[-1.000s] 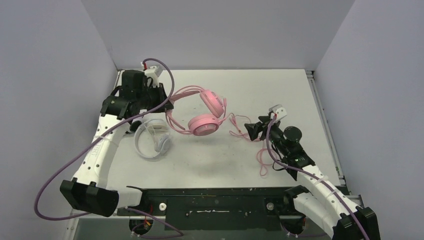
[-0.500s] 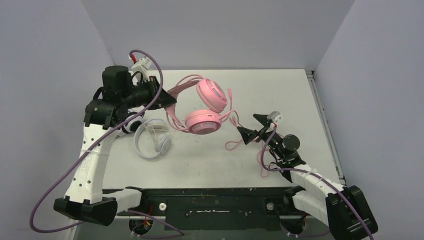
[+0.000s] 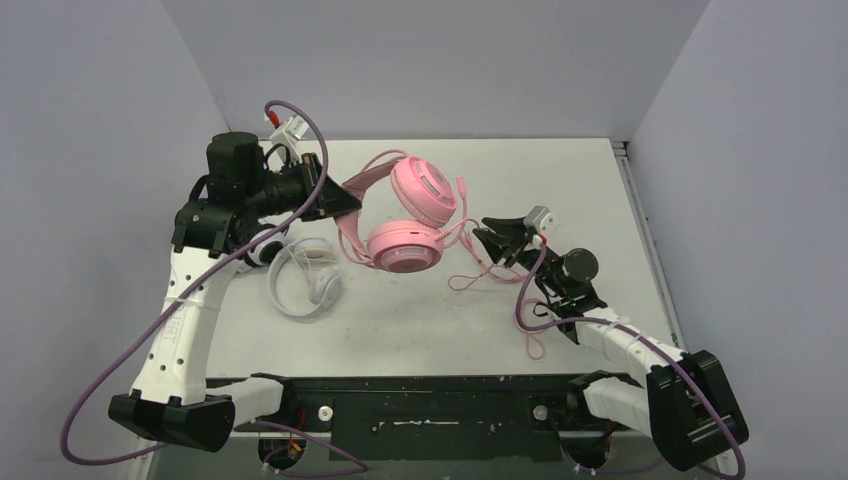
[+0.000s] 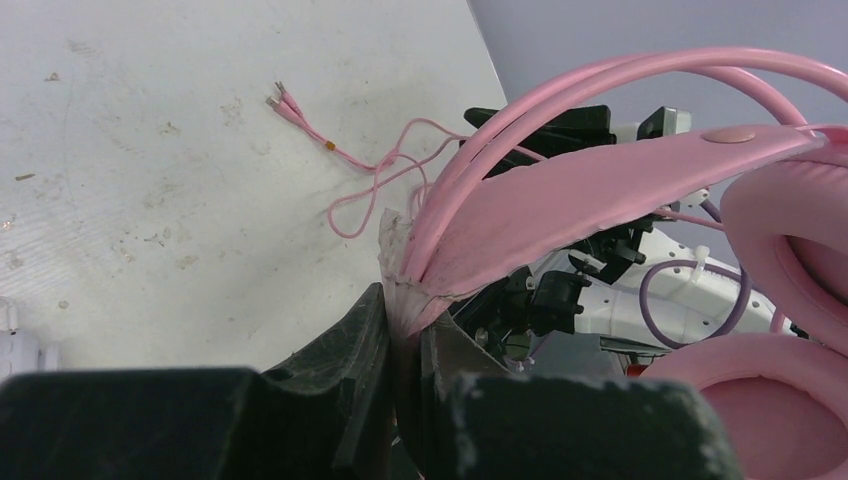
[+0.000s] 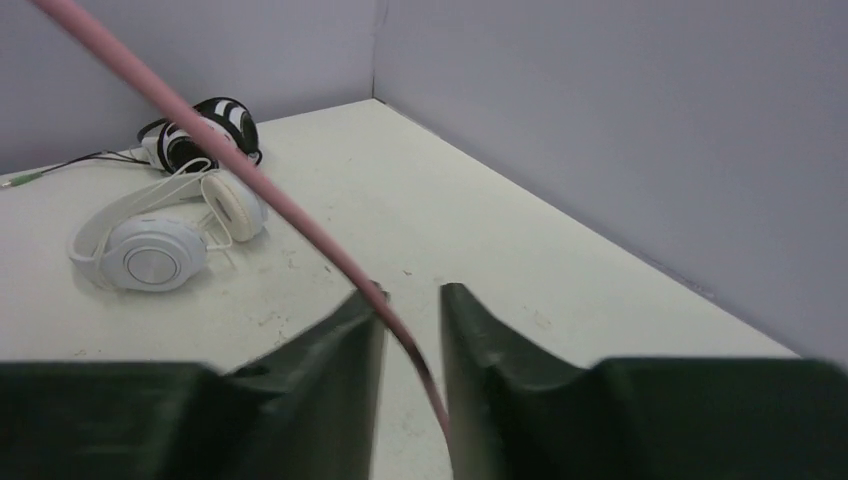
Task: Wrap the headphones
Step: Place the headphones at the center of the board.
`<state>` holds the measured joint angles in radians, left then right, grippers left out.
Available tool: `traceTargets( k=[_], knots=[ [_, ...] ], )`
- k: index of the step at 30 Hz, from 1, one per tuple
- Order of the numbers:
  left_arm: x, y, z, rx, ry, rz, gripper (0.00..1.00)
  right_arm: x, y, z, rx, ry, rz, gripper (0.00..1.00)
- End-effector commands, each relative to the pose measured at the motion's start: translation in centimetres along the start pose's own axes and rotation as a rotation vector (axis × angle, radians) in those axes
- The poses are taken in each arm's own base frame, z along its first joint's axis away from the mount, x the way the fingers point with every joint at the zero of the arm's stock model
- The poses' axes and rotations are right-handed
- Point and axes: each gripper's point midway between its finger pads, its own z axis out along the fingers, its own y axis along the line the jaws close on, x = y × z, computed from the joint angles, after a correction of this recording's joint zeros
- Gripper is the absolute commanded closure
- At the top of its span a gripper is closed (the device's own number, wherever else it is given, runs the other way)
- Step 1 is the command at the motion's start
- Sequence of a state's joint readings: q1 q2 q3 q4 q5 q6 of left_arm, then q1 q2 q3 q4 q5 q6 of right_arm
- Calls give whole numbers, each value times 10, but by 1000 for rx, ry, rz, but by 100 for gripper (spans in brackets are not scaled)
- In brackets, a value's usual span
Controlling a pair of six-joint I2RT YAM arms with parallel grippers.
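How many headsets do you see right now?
3. Pink headset held by its headband in the left end effector; white headset flat on the table; black-and-white headset next to it, mostly hidden under that arm.

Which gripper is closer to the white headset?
Left. The left gripper hangs just beyond the white headset; the right gripper is far off to its right, by the pink cable.

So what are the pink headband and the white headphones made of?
The pink headband looks like soft, matte fake leather, probably; its end is frayed. The white headphones look like smooth, slightly shiny hard plastic, with padded-looking cream cushions.
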<state>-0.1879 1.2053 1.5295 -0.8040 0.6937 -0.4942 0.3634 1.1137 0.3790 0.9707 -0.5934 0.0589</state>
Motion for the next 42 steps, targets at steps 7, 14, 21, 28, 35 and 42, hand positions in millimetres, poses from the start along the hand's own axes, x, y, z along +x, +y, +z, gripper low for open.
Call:
traceTargets(
  k=[7, 14, 21, 28, 35, 42],
  knots=[
    [-17, 13, -5, -96, -84, 64, 100, -85, 5, 3, -25, -124, -62, 100],
    [-7, 68, 10, -355, -73, 158, 100, -145, 8, 2, -23, -144, -104, 100],
    [22, 78, 43, -548, 50, 357, 100, -176, 36, 30, -111, -6, -274, 100],
    [24, 84, 51, -678, 63, 552, 100, -170, 67, 43, -210, 76, -423, 100],
    [26, 55, 63, -573, -2, 684, 100, -162, 76, 51, -259, 146, -447, 100],
    [25, 48, 70, -574, -39, 688, 100, -143, 88, 59, -301, 231, -445, 100]
  ],
)
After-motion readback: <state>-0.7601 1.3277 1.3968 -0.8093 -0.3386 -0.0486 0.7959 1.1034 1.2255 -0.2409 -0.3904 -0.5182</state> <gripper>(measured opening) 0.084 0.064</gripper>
